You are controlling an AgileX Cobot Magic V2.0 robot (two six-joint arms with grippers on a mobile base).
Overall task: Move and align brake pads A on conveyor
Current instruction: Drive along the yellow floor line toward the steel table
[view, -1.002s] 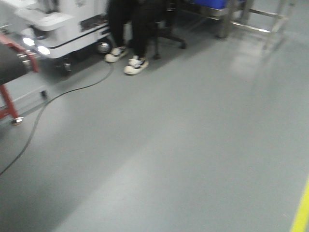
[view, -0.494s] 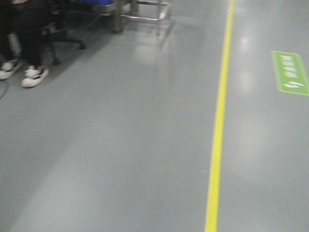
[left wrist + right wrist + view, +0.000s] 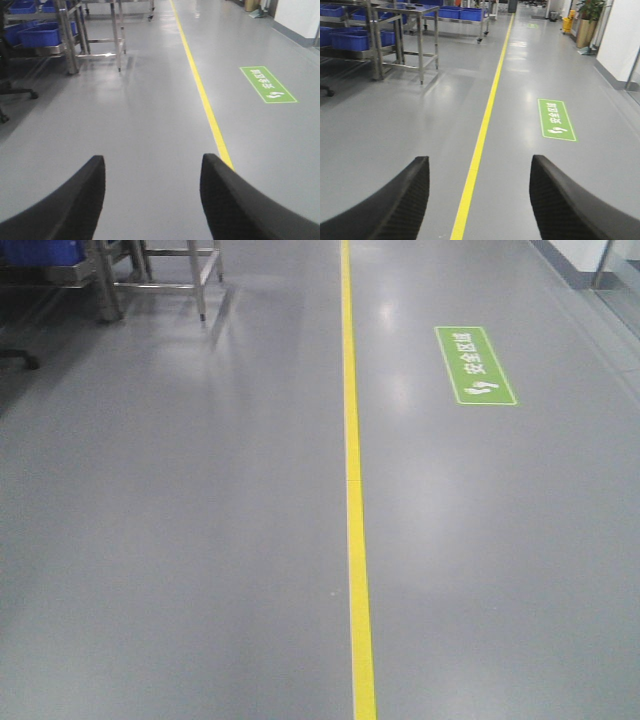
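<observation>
The brake pads A and the conveyor are out of view in every frame. My left gripper (image 3: pixel 152 162) is open, its two black fingers wide apart over bare grey floor with nothing between them. My right gripper (image 3: pixel 479 162) is open too, its fingers spread either side of the yellow floor line (image 3: pixel 479 145), holding nothing. The front view holds only floor and shows neither gripper.
A yellow line (image 3: pixel 352 490) runs down the grey floor, with a green floor sign (image 3: pixel 475 365) to its right. Steel racks with blue bins (image 3: pixel 355 37) stand at the far left; rack legs (image 3: pixel 110 280) show top left. A wall (image 3: pixel 620 35) runs along the right.
The front view has swung right: the conveyor end, the seated person's feet and the cable have left the frame, and the yellow line and green sign have come in.
</observation>
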